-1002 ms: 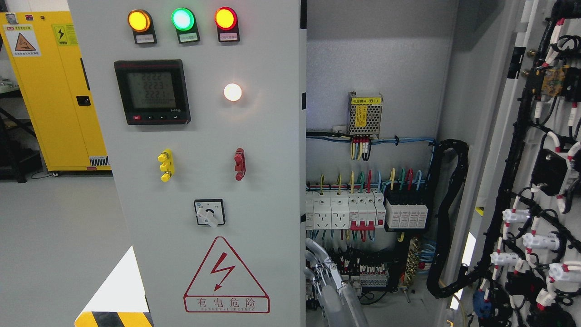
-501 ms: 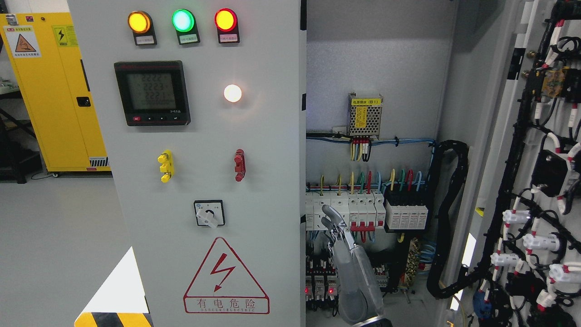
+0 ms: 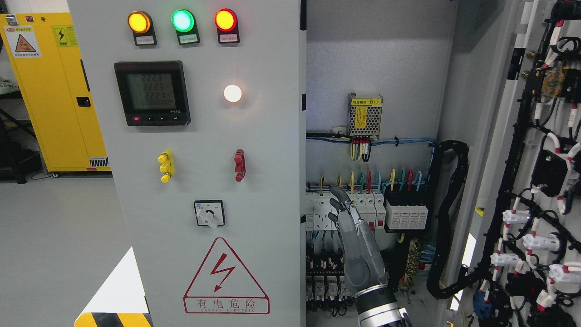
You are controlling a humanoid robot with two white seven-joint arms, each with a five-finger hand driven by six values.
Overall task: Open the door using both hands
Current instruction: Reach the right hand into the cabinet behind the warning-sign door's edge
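The grey left door (image 3: pixel 204 136) of the electrical cabinet is closed; it carries three lit lamps, a meter, a yellow and a red handle and a warning triangle. The right door (image 3: pixel 540 181) stands swung open at the picture's right, its wired inner side showing. My right hand (image 3: pixel 341 204) rises from the bottom edge into the open cabinet, just right of the left door's edge (image 3: pixel 302 181). Its fingers are extended and hold nothing, in front of the row of breakers (image 3: pixel 367 211). My left arm is out of view.
Inside the cabinet are a power supply (image 3: pixel 364 116), coloured wires and a black cable conduit (image 3: pixel 447 218). A yellow safety cabinet (image 3: pixel 50 91) stands at the far left on the grey floor. A striped hazard marking (image 3: pixel 113 318) shows at the lower left.
My right hand has risen from the bottom edge up to the breaker row, moving slightly right, with more of the wrist now showing. The doors have not moved.
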